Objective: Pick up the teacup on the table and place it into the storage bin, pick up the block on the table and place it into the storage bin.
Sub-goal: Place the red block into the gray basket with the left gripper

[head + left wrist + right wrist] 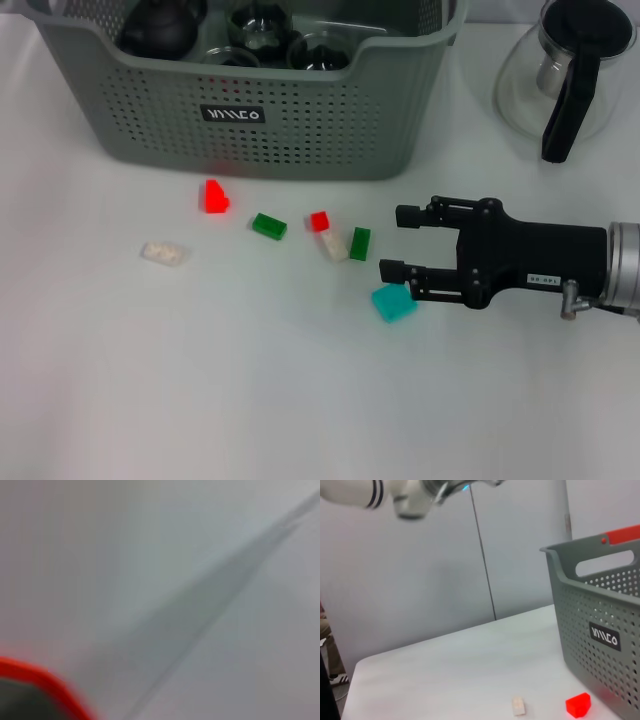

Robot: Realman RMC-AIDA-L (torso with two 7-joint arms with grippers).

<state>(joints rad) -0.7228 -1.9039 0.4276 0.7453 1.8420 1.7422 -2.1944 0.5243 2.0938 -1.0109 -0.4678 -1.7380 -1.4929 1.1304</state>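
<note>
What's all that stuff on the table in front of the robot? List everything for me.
storage bin: one, grey-green, back of the white table, dark teaware inside
glass carafe: one, clear with black handle, back right
red blocks: two, and, before the bin
green blocks: two, and
white blocks: two, and
teal block: one, by the lower finger
right gripper: black, fingers open, right side
left gripper: not seen
</note>
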